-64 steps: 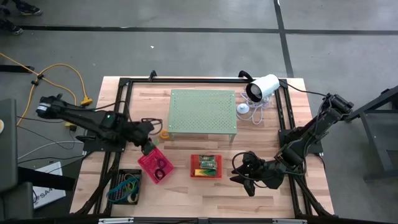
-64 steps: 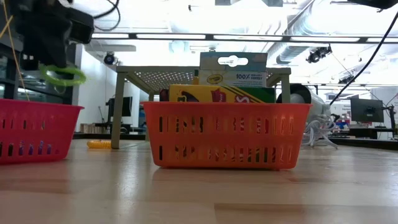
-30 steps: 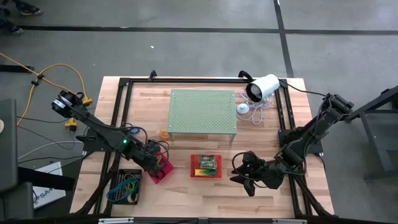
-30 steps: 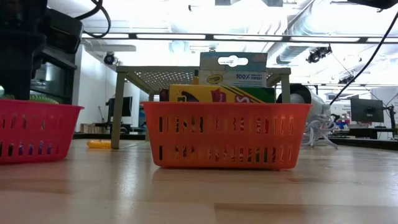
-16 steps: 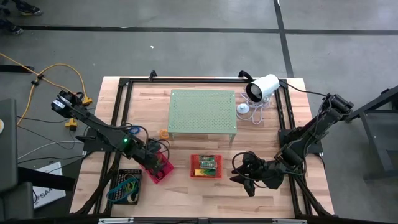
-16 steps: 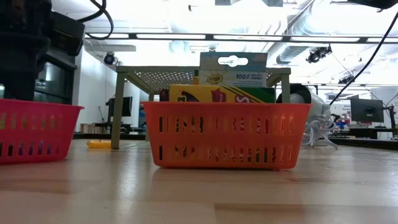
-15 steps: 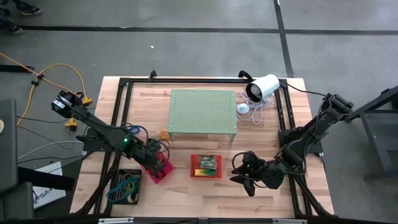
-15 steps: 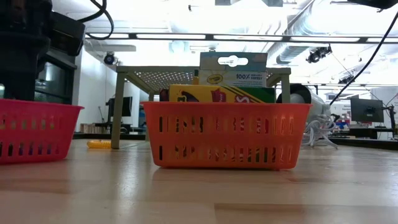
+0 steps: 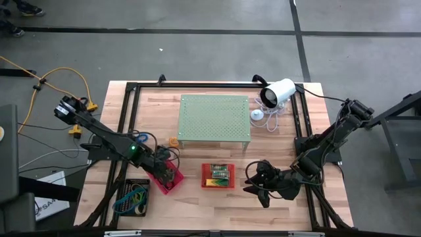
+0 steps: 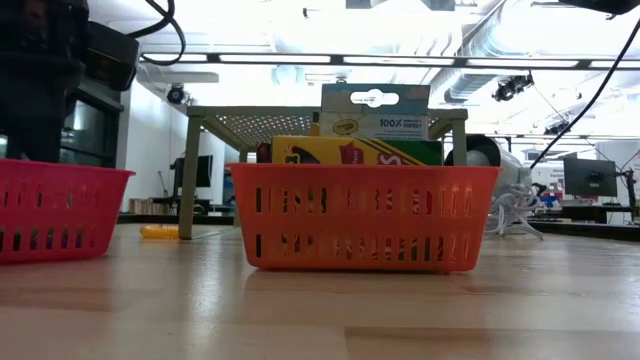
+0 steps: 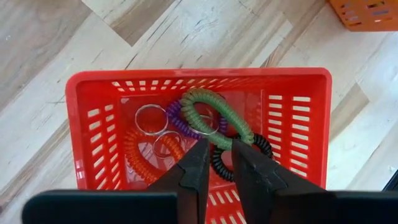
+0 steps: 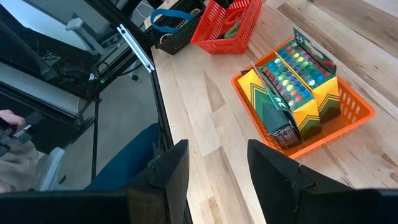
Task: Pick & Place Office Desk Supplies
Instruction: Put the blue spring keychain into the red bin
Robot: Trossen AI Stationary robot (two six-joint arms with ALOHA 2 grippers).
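Observation:
A red basket stands at the table's near left and holds several coiled loops. A green one lies on top of a purple one, an orange one and a black one. My left gripper hangs over the basket, pointing steeply down and open by a narrow gap, with the green coil's near strand under the gap. My right gripper stands open with nothing between its fingers. It is at the near right, beside the orange basket of crayon boxes. My left gripper has its fingertips on either side of the green coil's near strand, from above. The coil lies in the red basket on the other coils. Whether the fingertips touch it I cannot tell.
A black tray with rubber bands sits at the near left corner. The pale green perforated stand fills the middle far side, with a small orange item to its left. A white camera stands at the far right. Black frame rails run along both sides.
My left gripper first came down and toward the near edge over the red basket with the green coil. In the last second it has kept moving. In the low view the green coil, which showed just above the basket's rim, has sunk out of sight behind the wall.

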